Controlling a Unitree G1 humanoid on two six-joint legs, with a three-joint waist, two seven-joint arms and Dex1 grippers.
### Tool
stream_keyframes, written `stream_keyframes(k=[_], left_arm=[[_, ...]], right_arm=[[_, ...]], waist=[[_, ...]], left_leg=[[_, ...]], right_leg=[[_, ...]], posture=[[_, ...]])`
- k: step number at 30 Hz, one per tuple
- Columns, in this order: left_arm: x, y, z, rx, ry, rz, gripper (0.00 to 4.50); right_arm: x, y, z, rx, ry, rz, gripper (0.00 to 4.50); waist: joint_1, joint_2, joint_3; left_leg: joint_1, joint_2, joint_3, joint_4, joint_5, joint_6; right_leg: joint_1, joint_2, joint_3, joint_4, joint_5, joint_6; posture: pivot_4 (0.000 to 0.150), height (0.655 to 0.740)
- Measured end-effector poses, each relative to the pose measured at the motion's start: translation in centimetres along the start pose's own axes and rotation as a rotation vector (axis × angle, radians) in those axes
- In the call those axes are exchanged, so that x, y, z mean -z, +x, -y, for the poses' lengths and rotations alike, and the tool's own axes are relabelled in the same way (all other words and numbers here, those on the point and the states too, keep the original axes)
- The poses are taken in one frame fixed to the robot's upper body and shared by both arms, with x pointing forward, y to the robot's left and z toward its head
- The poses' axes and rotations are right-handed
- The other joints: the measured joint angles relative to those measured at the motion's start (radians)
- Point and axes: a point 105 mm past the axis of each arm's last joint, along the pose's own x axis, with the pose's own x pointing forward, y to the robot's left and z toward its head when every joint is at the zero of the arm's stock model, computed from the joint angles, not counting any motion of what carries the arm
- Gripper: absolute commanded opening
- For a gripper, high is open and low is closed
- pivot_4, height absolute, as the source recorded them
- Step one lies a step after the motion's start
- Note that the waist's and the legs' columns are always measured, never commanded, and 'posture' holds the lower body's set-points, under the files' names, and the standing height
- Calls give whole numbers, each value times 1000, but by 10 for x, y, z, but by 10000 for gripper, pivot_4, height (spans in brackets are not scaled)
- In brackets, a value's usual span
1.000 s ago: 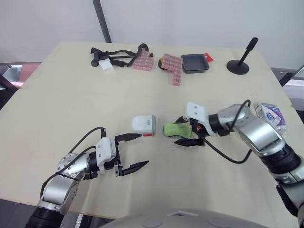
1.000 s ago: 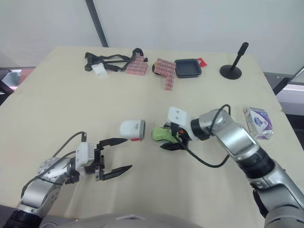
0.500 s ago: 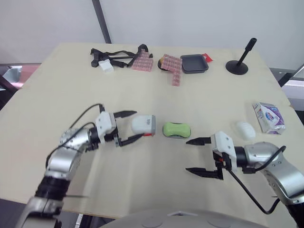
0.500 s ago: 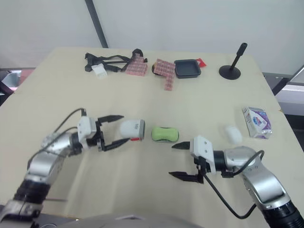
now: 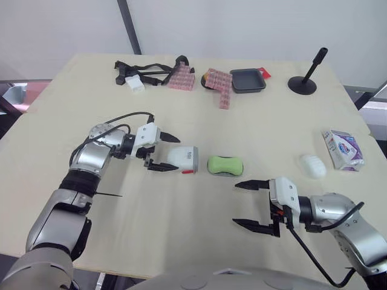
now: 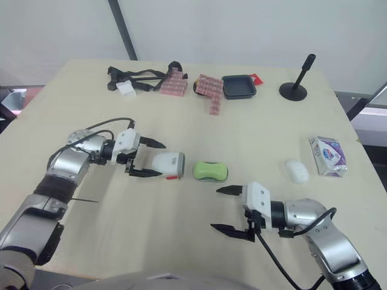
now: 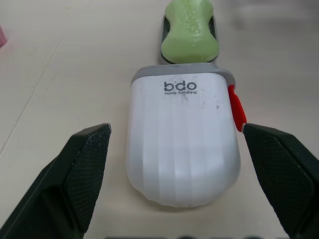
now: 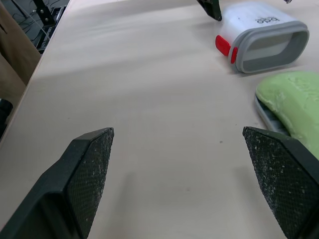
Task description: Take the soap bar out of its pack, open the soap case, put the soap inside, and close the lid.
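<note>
Your left fingers [image 7: 84,174] are straddling the white case cover [image 7: 182,144] mid-frame, spread apart; squeeze off-centre and you are risking shooting it into the green soap [image 5: 225,165]. Your right fingers [image 5: 253,183] are hanging apart, lower right

Cut-off edges and unreadable print
In the left wrist view the green soap [image 7: 190,37] ran past the view's edge and hid most of the grey tray [image 7: 164,30] beneath it. The soap case [image 7: 182,134] concealed its own open mouth there. Lettering on the soap pack [image 5: 344,149], lying on the bench [image 5: 181,229], was too small to read.
</note>
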Motion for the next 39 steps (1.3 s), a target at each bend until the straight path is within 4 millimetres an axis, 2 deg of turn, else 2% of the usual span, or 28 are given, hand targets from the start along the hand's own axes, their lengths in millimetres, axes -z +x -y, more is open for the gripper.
stream_keyframes(k=[7,13,17,20,39], left_arm=[[3,11,2,33,22,-4,45000],[3,16,2,37,43,-7,45000],[3,19,2,37,57,-10,45000],[4,19,2,31,56,-11,45000],[3,15,1,22,67,-8,45000]], right_arm=[[3,-1,-2,71,20,36,44448],[-6,-9,15,227,40,149,44448],[0,-15,22,335,70,197,44448],[10,-17,18,347,80,175,44448],[18,-12,2,319,61,133,44448]], waist=[[-1,0,0],[-1,-1,0],[0,-1,0],[-2,-1,0],[-3,-1,0]], left_leg=[[-1,0,0,0,0,0],[0,-1,0,0,0,1],[-1,-1,-1,0,0,1],[-1,-1,-1,0,0,1],[-1,-1,-1,0,0,2]], right_leg=[[0,0,0,0,0,0],[0,-1,0,0,0,0],[0,-1,-1,0,0,0],[0,-1,-1,-1,0,0],[0,-2,-1,0,0,0]], posture=[[1500,7400],[1500,7400],[1500,7400],[1500,7400],[1500,7400]])
